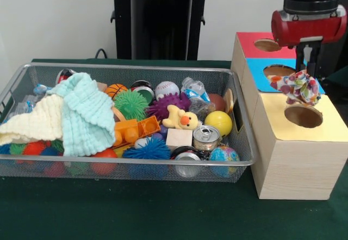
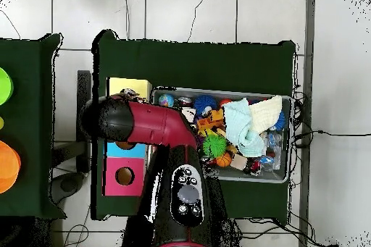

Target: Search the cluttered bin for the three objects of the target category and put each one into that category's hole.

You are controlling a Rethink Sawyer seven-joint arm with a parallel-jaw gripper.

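Even, bright indoor light — soft shadows, faint glare, mild softness throughout.

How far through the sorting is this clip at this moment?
Partway, exact count unclear. In hand: the end effector holds a floral cloth above the box, between the blue hole and the yellow hole; not yet dropped. Left: a mint cloth and a cream cloth still lie in the bin. Hole contents are hidden.

text: none legible | labels: none | numbers: none | signs: none
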